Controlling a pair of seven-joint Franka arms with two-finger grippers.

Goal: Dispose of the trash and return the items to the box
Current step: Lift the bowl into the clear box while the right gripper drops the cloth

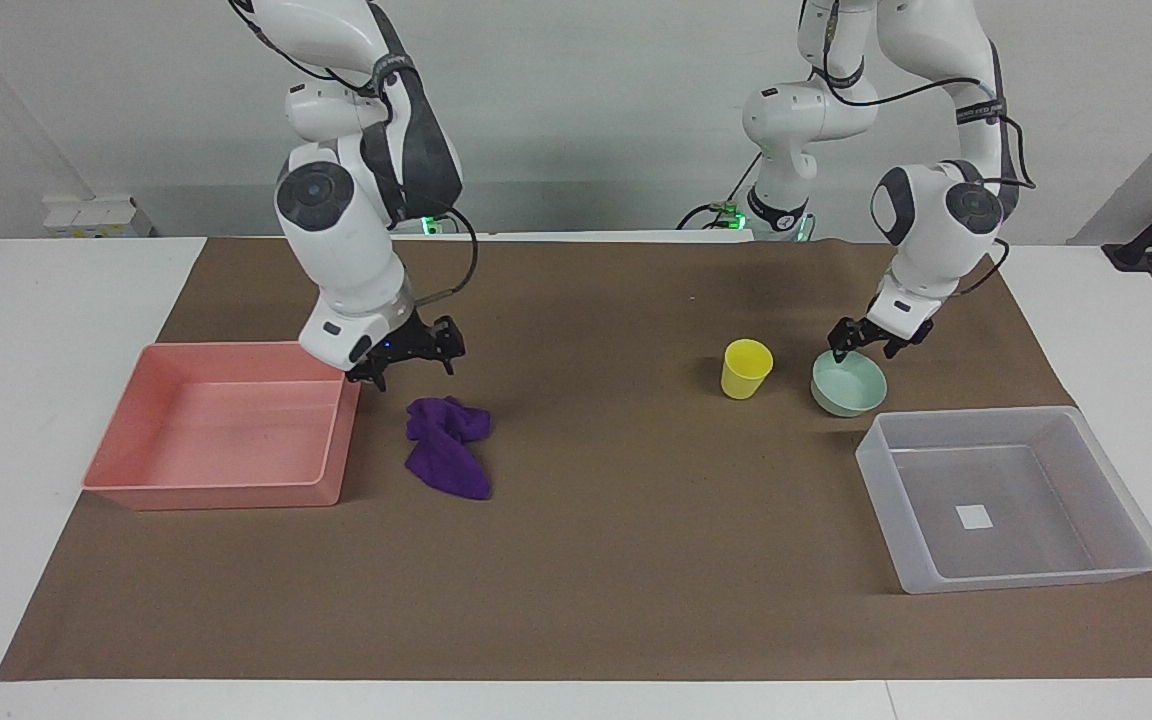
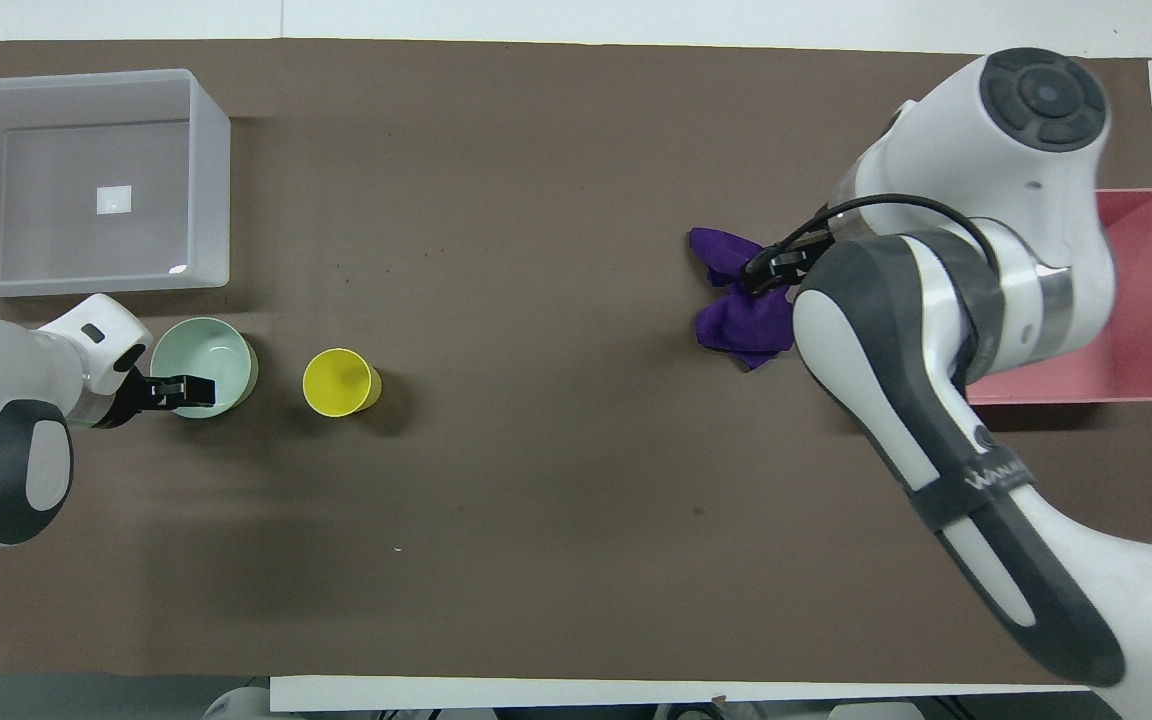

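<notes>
The purple rag (image 1: 447, 458) lies crumpled on the brown mat beside the pink tray (image 1: 226, 488). My right gripper (image 1: 414, 370) is open and hangs well above the rag's end nearer the robots; in the overhead view it (image 2: 771, 270) covers part of the rag (image 2: 736, 328). The yellow cup (image 1: 744, 368) stands upright beside the mint-green bowl (image 1: 851, 390). My left gripper (image 1: 866, 352) is open, low at the bowl's rim nearer the robots. It also shows in the overhead view (image 2: 181, 390) at the bowl (image 2: 216, 355), beside the cup (image 2: 339, 382). The clear bin (image 1: 874, 455) holds nothing.
The clear bin (image 2: 214, 200) stands at the left arm's end of the table, just farther from the robots than the bowl. The pink tray (image 2: 1151, 300) is at the right arm's end, partly covered by the right arm from above. A brown mat (image 1: 636, 560) covers the table.
</notes>
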